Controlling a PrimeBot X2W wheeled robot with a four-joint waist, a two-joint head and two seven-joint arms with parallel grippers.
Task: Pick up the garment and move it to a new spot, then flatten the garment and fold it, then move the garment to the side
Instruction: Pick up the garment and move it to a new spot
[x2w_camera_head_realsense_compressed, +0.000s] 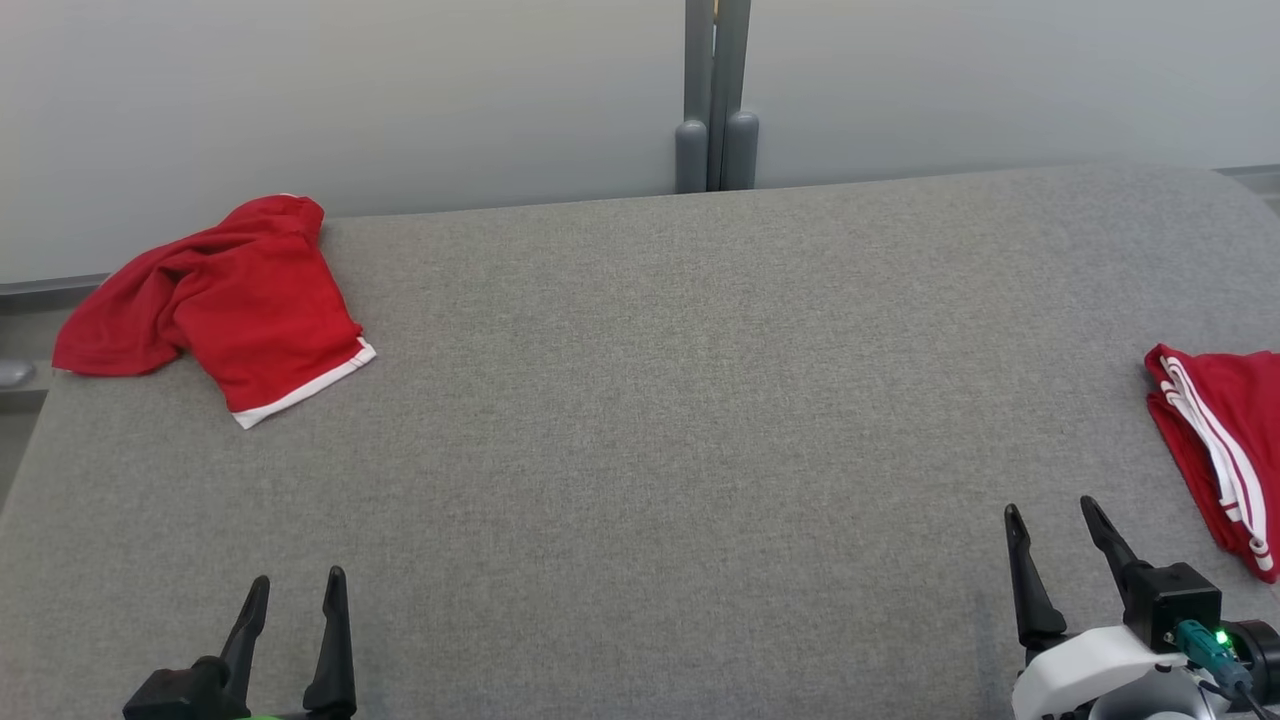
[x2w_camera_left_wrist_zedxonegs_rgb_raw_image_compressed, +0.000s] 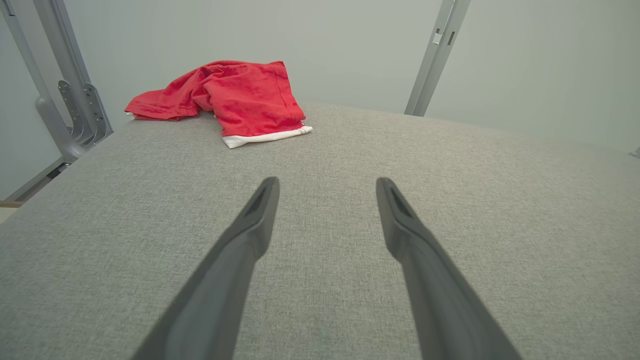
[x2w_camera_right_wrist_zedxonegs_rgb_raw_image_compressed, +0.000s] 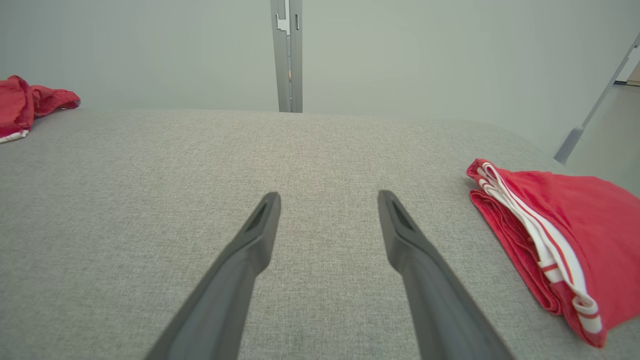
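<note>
A crumpled red garment (x2w_camera_head_realsense_compressed: 225, 305) with a white hem lies at the far left of the grey padded table (x2w_camera_head_realsense_compressed: 680, 420), partly over its back edge. The left wrist view shows that garment (x2w_camera_left_wrist_zedxonegs_rgb_raw_image_compressed: 235, 97) ahead and to the left, and its corner (x2w_camera_right_wrist_zedxonegs_rgb_raw_image_compressed: 20, 107) sits at the left edge of the right wrist view. My left gripper (x2w_camera_head_realsense_compressed: 297, 590) hovers open at the near left, well short of it, nothing between its fingers (x2w_camera_left_wrist_zedxonegs_rgb_raw_image_compressed: 260, 215). My right gripper (x2w_camera_head_realsense_compressed: 1055, 520) is open at the near right, also empty.
A folded red garment (x2w_camera_head_realsense_compressed: 1225, 440) with white stripes lies at the table's right edge, close to my right gripper, also seen as a folded stack (x2w_camera_right_wrist_zedxonegs_rgb_raw_image_compressed: 555, 235). A grey metal post (x2w_camera_head_realsense_compressed: 716, 95) stands behind the table against a pale wall.
</note>
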